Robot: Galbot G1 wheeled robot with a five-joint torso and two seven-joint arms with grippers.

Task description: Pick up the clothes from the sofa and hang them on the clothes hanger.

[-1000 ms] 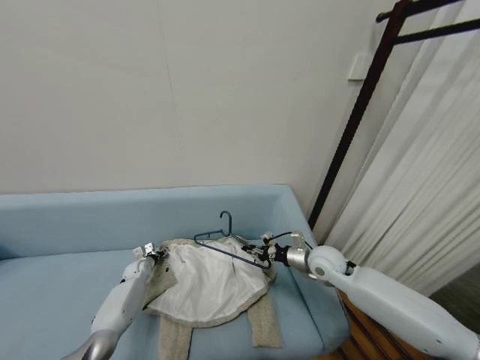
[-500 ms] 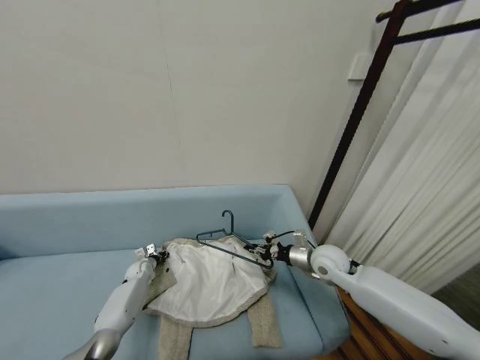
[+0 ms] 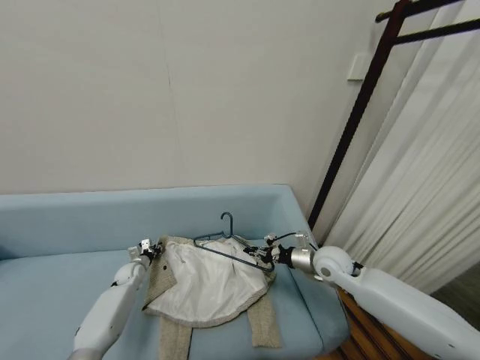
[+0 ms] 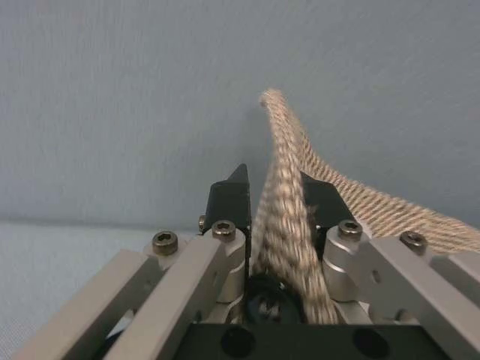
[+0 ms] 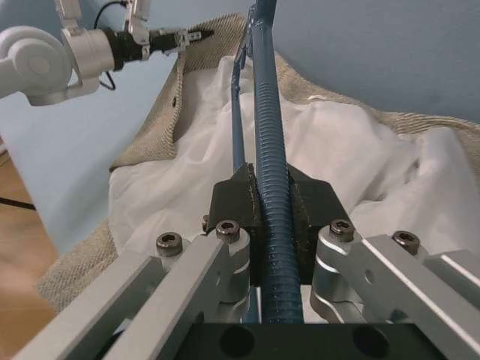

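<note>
A beige knit garment (image 3: 214, 289) with white lining lies opened on the light blue sofa (image 3: 67, 285). My left gripper (image 3: 148, 247) is shut on the garment's knit edge (image 4: 283, 225) at its left shoulder, holding it slightly off the cushion. A dark blue hanger (image 3: 229, 241) rests over the garment's upper part, hook up toward the backrest. My right gripper (image 3: 262, 256) is shut on the hanger's arm (image 5: 268, 172) at the garment's right side. In the right wrist view the white lining (image 5: 337, 150) spreads under the hanger and the left gripper (image 5: 180, 37) holds the far edge.
A dark brown clothes rack pole (image 3: 352, 127) rises right of the sofa, its top bar at the upper right. White curtains (image 3: 420, 187) hang behind it. The sofa's right armrest (image 3: 319, 300) borders a wooden floor (image 3: 360, 330). A plain wall stands behind.
My left gripper has moved clearly up with the knit edge, spreading that side of the garment. The right gripper and hanger have hardly moved.
</note>
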